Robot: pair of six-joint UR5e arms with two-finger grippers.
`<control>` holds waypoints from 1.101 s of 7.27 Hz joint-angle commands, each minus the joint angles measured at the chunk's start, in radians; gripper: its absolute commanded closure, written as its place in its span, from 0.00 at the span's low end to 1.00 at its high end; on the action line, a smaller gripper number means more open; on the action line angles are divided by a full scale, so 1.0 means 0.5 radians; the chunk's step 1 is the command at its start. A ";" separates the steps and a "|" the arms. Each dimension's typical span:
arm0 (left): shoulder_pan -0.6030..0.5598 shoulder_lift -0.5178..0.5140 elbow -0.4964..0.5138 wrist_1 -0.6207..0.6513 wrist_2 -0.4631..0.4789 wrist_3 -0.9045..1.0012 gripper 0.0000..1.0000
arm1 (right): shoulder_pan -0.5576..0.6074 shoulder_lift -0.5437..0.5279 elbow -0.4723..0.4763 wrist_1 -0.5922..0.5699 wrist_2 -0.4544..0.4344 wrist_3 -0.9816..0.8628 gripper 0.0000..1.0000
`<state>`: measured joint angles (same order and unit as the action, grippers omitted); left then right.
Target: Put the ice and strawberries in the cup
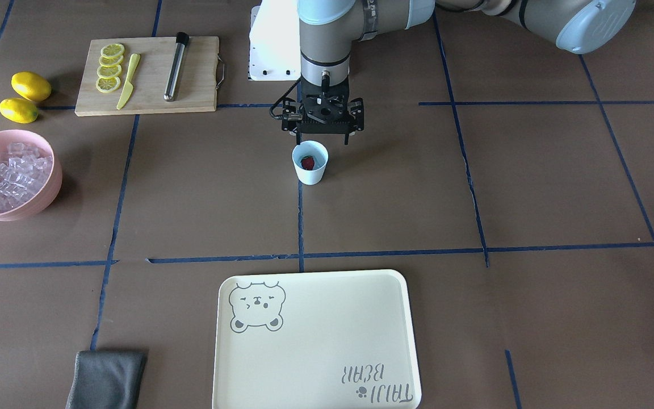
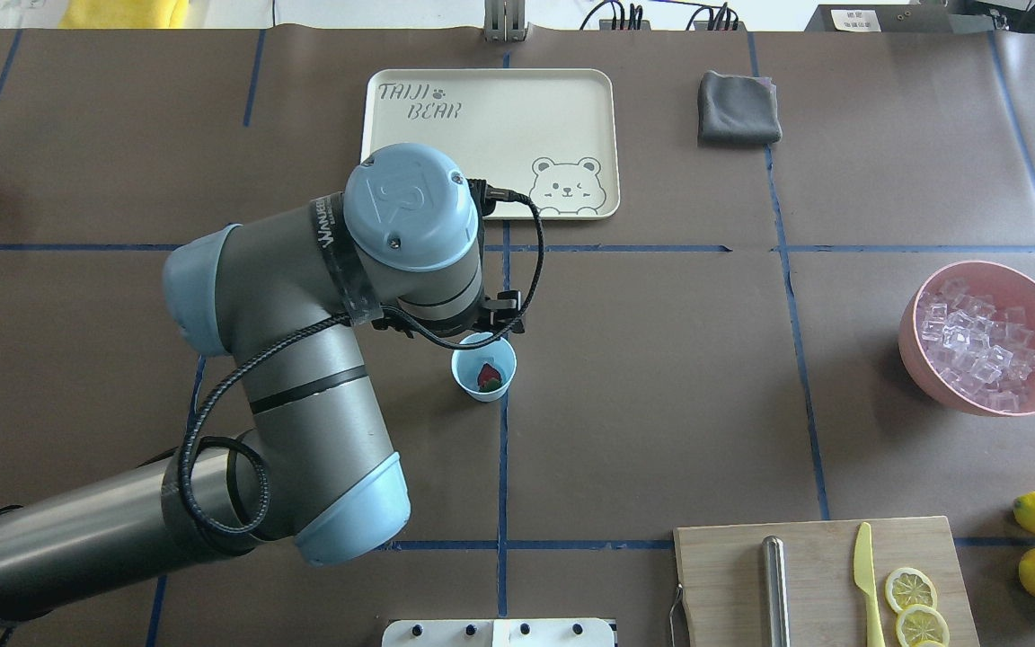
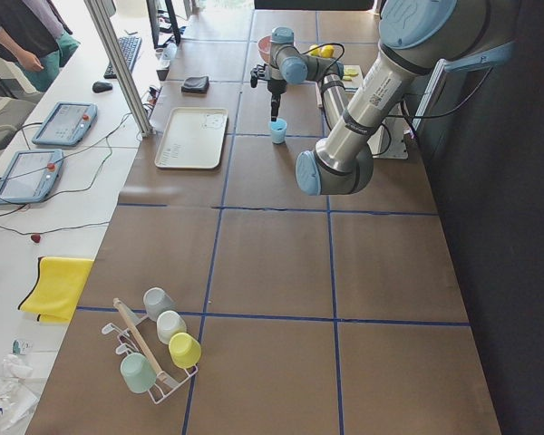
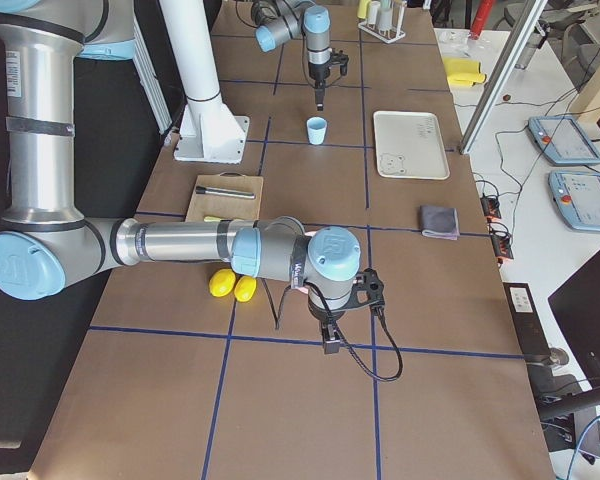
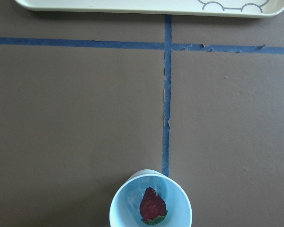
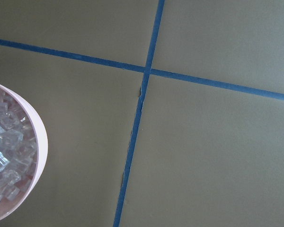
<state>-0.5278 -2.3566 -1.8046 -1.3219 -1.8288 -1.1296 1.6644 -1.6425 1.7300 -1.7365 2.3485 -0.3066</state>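
Hovering just above the far rim of the cup (image 1: pixel 310 165), the left hand (image 1: pixel 323 140) has its fingers spread apart and holds nothing. That stance, I judge, fits a drop into the cup rather than a grasp of it. The strawberry (image 5: pixel 152 205) lies at the bottom of the cup, red body up and green cap toward the near wall, so that half of the task looks done. The cup stands upright on the tabletop (image 1: pixel 418 199), right on a blue tape line, probably as a set filling spot between the arms. I can make out no ice inside it. The ice (image 2: pixel 976 346) is heaped in the pink bowl (image 2: pixel 917 359), well apart from the cup on the robot's right. The right hand (image 4: pixel 330 340) hangs over bare tabletop, with the bowl's rim at the edge of its wrist view, likely placed to reach the cubes. Whether its fingers are parted or closed I cannot tell.
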 commanded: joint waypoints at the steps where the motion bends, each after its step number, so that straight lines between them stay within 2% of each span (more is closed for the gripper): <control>1: -0.244 0.309 -0.387 0.204 -0.148 0.465 0.00 | 0.000 -0.001 -0.011 0.000 0.000 0.000 0.00; 3: -0.621 0.482 -0.440 0.263 -0.452 0.946 0.00 | 0.000 -0.001 -0.015 0.000 0.000 0.000 0.00; 5: -1.010 0.693 -0.422 0.272 -0.649 1.520 0.00 | -0.003 0.027 -0.030 0.000 0.000 0.018 0.00; 6: -1.198 0.785 -0.395 0.291 -0.732 1.793 0.00 | -0.006 0.045 -0.033 0.000 0.000 0.033 0.00; 8: -1.483 0.844 -0.346 0.489 -0.748 2.248 0.00 | -0.021 0.070 -0.033 0.000 0.000 0.082 0.00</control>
<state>-1.1778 -1.9547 -1.9950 -1.1321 -2.1912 -0.1477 1.6591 -1.6153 1.7139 -1.7365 2.3485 -0.2784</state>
